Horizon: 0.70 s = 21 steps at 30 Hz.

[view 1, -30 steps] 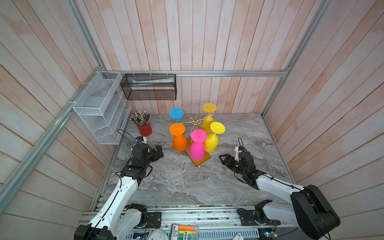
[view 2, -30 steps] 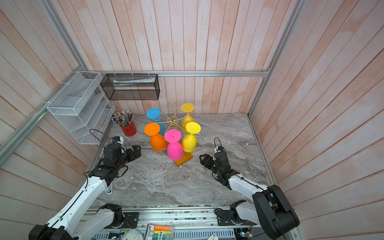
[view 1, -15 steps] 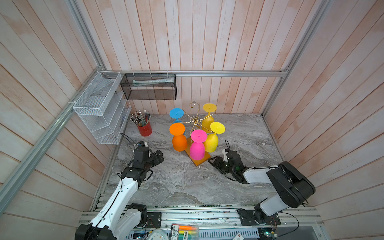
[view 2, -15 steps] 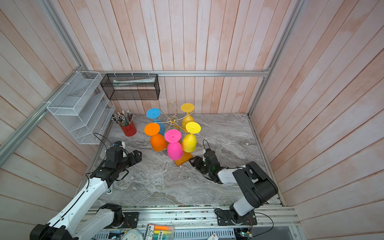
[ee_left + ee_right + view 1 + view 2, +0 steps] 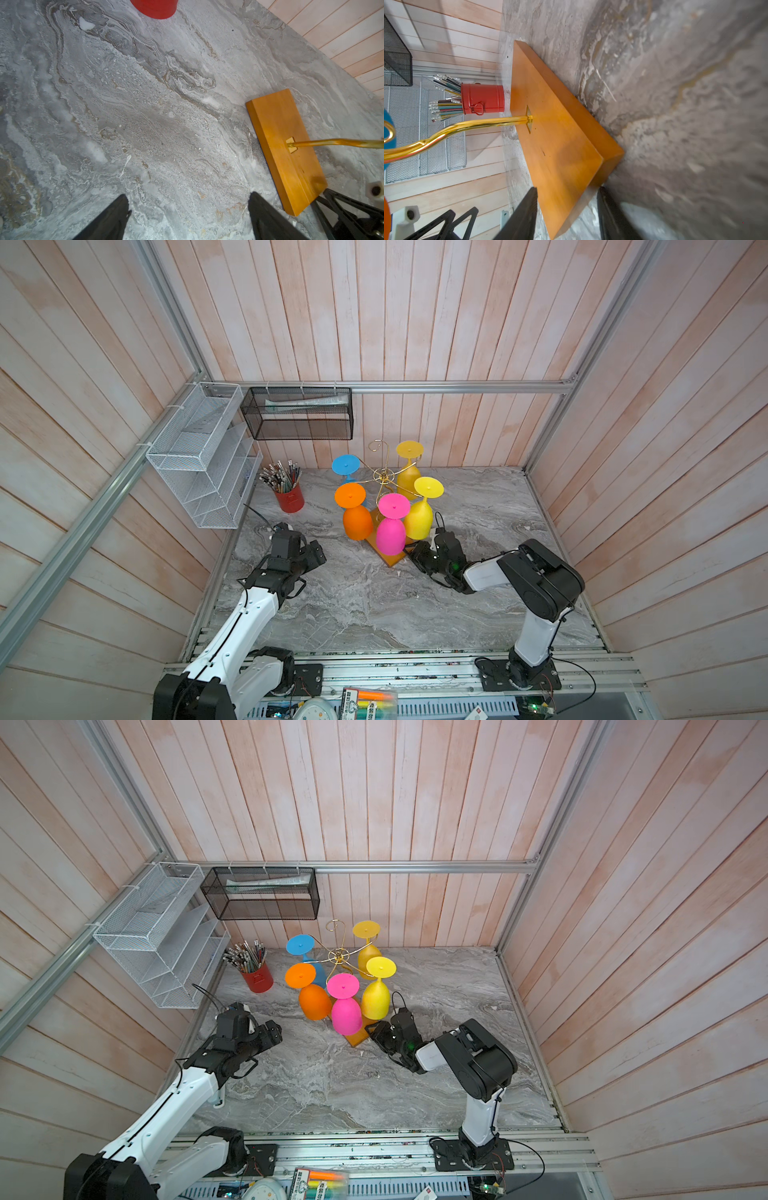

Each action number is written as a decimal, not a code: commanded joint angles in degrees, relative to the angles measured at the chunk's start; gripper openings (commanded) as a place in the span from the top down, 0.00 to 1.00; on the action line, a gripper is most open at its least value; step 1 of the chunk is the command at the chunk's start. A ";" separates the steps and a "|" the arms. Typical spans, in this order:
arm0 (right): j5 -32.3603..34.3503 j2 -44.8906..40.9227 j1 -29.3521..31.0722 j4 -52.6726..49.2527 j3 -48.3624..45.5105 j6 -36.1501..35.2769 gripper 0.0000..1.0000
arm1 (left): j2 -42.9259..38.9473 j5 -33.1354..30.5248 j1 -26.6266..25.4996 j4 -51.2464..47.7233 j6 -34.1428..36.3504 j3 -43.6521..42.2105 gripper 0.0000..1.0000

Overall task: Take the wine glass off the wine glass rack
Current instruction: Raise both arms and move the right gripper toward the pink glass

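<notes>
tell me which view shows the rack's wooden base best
Left wrist view: the wooden base shows whole, four corners. Right wrist view is closer but oblique; both top views show only one corner under the glasses.

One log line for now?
left hand open over table | right hand astride wine glass rack base corner, grip unclear | pink wine glass hanging

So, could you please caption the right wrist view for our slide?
The right pincer straddles a corner of the wine glass rack base, red pencil tin beyond.
</notes>
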 commanded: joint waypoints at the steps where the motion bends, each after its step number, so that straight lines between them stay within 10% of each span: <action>1: 2.41 2.89 0.24 2.93 4.21 0.25 0.54 | -0.59 -1.62 0.09 -1.71 -0.17 2.35 0.08; 13: 5.06 12.80 0.50 7.28 16.46 0.60 0.56 | 0.50 -1.06 0.56 -1.86 -0.90 2.65 0.08; 21: 10.73 4.57 -0.18 8.00 5.88 -0.28 0.56 | -3.85 -0.31 0.55 0.05 2.05 1.62 0.08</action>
